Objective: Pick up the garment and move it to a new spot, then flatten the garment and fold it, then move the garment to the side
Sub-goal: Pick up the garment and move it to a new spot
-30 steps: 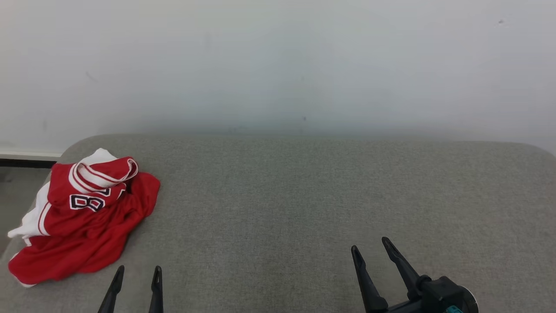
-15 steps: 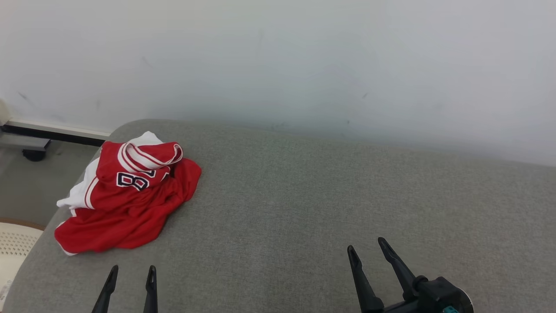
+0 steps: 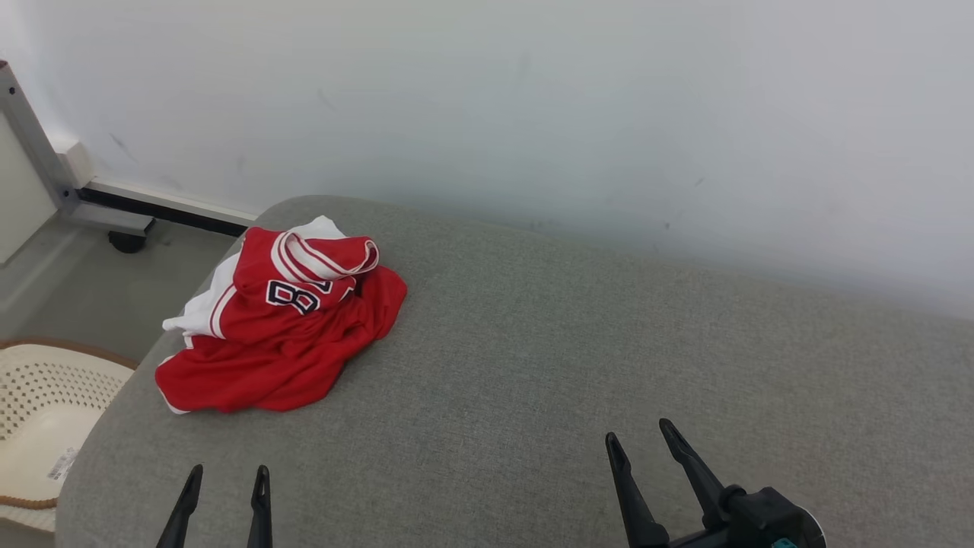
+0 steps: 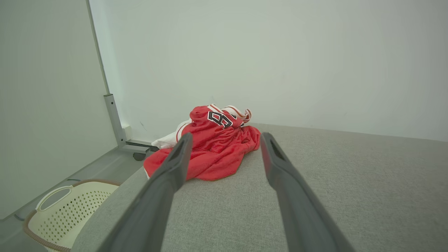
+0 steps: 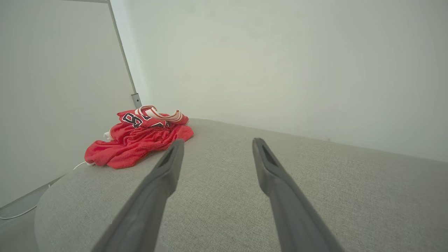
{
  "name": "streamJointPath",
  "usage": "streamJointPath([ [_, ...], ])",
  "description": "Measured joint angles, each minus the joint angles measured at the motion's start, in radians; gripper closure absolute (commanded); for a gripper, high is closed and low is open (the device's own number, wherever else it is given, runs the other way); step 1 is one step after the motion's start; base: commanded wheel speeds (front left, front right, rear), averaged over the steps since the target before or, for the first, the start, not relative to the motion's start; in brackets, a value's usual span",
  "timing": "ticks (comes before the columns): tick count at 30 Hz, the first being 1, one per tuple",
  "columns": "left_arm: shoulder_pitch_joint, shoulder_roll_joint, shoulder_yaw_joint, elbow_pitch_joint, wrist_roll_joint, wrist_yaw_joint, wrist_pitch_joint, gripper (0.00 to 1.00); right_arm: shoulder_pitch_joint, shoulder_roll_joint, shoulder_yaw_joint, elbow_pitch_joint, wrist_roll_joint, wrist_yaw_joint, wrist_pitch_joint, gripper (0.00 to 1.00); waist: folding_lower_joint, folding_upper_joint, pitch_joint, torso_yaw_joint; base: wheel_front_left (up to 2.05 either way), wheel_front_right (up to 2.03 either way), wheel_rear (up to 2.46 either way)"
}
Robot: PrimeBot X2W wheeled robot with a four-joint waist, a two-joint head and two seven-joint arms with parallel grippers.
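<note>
The head camera has swung left since the earlier frame, so a cream basket (image 3: pixel 38 403) now shows on the floor, left of the garment (image 3: pixel 281 335). The garment itself has not shifted: a red crumpled heap at the far left corner of the grey cushion (image 3: pixel 533 365). The left gripper (image 3: pixel 228 472) hovers short of the garment, the right gripper (image 3: pixel 639 431) well to its right. Both pairs of fingers stand apart, empty. By my judgement nothing is done yet: pickup, relocation, flattening, folding and setting aside all remain.
</note>
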Motion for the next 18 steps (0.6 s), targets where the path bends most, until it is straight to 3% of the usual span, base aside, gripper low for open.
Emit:
streamJointPath([
  [18,0.000,-0.001,-0.004,-0.004,-0.019,0.007,0.000,0.00,0.000,0.003,0.004,0.005,0.001,0.000,0.000,0.00,0.0000,0.0000,0.015,0.041,0.00,0.00,0.00],
])
